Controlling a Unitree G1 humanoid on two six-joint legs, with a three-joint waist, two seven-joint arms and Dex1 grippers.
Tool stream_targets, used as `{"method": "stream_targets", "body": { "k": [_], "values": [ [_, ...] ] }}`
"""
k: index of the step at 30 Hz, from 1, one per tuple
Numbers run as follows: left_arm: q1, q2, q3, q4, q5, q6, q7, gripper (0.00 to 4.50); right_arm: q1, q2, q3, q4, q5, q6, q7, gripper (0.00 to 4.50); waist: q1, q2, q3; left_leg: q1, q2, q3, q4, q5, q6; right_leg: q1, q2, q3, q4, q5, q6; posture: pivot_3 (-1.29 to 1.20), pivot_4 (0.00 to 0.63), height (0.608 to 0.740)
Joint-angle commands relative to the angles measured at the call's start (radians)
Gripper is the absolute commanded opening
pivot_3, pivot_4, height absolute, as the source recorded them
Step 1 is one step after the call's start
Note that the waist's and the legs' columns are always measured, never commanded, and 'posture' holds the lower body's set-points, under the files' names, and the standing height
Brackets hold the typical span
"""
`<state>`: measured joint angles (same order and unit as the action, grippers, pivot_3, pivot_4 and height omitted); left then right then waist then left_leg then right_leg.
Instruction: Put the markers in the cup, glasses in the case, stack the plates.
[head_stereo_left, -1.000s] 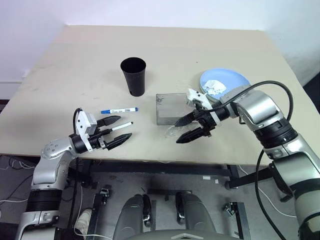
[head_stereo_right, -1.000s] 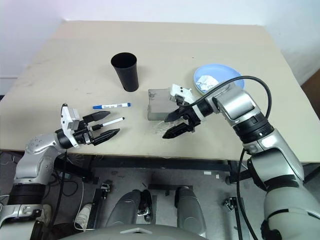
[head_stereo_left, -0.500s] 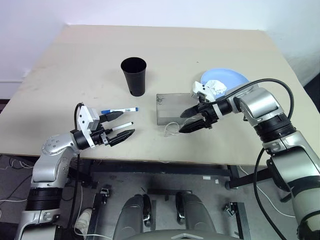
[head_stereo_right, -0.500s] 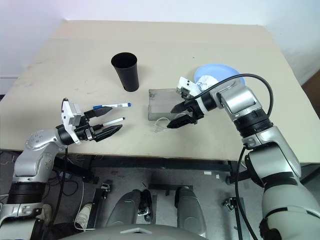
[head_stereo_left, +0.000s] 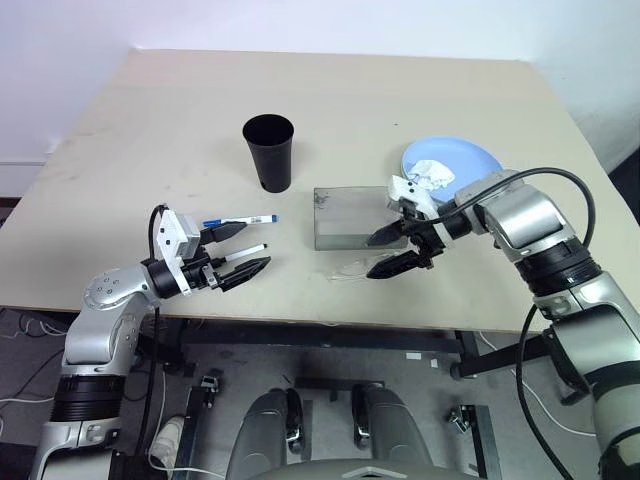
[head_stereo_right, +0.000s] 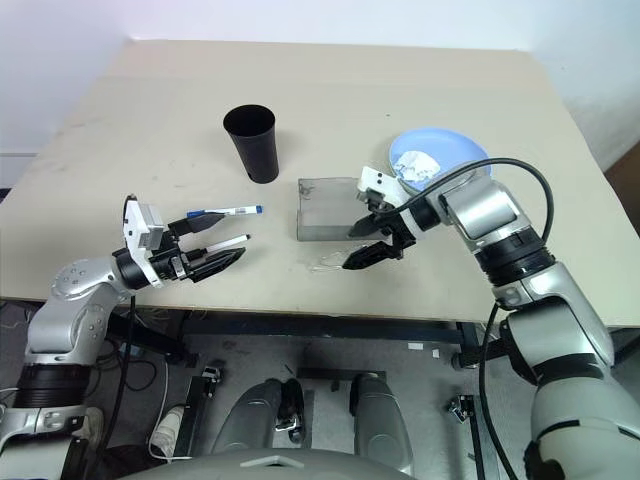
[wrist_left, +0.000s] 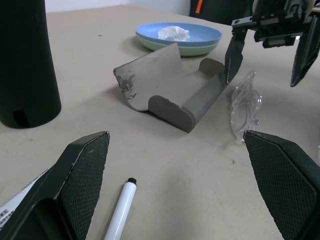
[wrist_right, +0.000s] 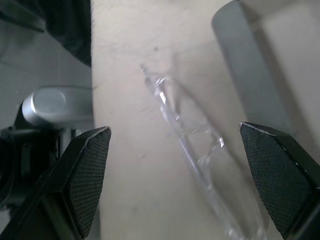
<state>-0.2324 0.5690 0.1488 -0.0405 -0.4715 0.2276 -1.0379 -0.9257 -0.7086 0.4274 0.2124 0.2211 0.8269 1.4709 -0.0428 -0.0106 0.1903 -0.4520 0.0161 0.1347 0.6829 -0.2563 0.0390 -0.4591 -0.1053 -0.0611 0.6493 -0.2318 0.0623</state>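
- The mint green plate (wrist_left: 165, 46) shows as a thin rim under the light blue plate (head_stereo_left: 470, 157); the two are already stacked at the right of the worktop (head_stereo_left: 140, 130), with a crumpled white paper wad (head_stereo_left: 432, 173) lying in the blue one.
- The glasses (wrist_left: 245, 107) are hard to make out from the head views: clear frame and lenses, almost lost against the beige surface. They lie on the worktop just beside the near long side of the case (head_stereo_left: 345, 217).
- The case is grey, matte, and open, its folding lid raised; its inside is not clearly seen.
- The right pincer (head_stereo_left: 393, 252) hangs over the glasses with its fingers spread wide, holding nothing.
- The left pincer (head_stereo_left: 240, 252) is also wide open and empty, near the front left edge.
- The black-capped marker (head_stereo_left: 245, 250) lies between its fingers; the blue-capped marker (head_stereo_left: 240, 220) lies just behind, partly hidden by the upper finger.
- The black cup (head_stereo_left: 268, 152) stands upright, behind the markers.
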Motion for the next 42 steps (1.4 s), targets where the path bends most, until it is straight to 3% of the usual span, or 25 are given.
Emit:
{"method": "stream_targets", "body": {
  "k": [1, 18, 24, 33, 42],
  "values": [
    [-0.006, 0.005, 0.008, -0.036, -0.020, -0.003, 0.004, 4.50, 0.017, -0.031, 0.000, -0.082, 0.023, 0.024, 0.030, 4.32, 0.000, 0.000, 0.000, 0.000, 0.000, 0.000, 0.000, 0.000, 0.000, 0.000, 0.000, 0.000, 0.000, 0.000, 0.000, 0.00, 0.150, 0.710],
    [-0.012, 0.014, 0.009, -0.019, -0.018, -0.008, -0.016, 4.50, 0.117, -0.105, -0.033, -0.262, 0.104, 0.105, 0.018, 4.32, 0.001, 0.000, 0.000, 0.000, 0.000, 0.000, 0.000, -0.002, 0.004, 0.000, 0.000, 0.000, 0.000, -0.001, -0.001, 0.00, 0.150, 0.710],
    [-0.020, 0.013, 0.009, 0.004, -0.015, -0.015, -0.028, 4.50, 0.074, -0.103, -0.077, -0.251, 0.155, 0.126, 0.010, 4.32, 0.001, 0.000, 0.000, 0.000, 0.000, 0.000, 0.000, -0.002, 0.004, 0.000, 0.000, 0.000, 0.000, -0.001, -0.001, 0.00, 0.150, 0.710],
    [-0.022, 0.014, 0.010, 0.014, -0.027, -0.004, -0.049, 4.50, -0.020, -0.050, 0.017, -0.073, 0.054, 0.015, 0.005, 4.32, 0.000, 0.000, 0.000, 0.000, 0.000, 0.000, 0.000, -0.002, 0.004, 0.000, 0.000, 0.000, 0.000, -0.001, -0.002, 0.00, 0.150, 0.710],
    [0.043, 0.071, 0.000, -0.085, -0.126, 0.122, -0.142, 4.50, -0.075, 0.018, 0.123, 0.062, -0.038, -0.072, 0.079, 4.32, -0.001, 0.000, 0.000, -0.001, 0.000, 0.000, 0.000, 0.000, 0.000, -0.001, 0.000, 0.000, 0.000, -0.001, -0.001, 0.00, 0.150, 0.710]
  ]
}}
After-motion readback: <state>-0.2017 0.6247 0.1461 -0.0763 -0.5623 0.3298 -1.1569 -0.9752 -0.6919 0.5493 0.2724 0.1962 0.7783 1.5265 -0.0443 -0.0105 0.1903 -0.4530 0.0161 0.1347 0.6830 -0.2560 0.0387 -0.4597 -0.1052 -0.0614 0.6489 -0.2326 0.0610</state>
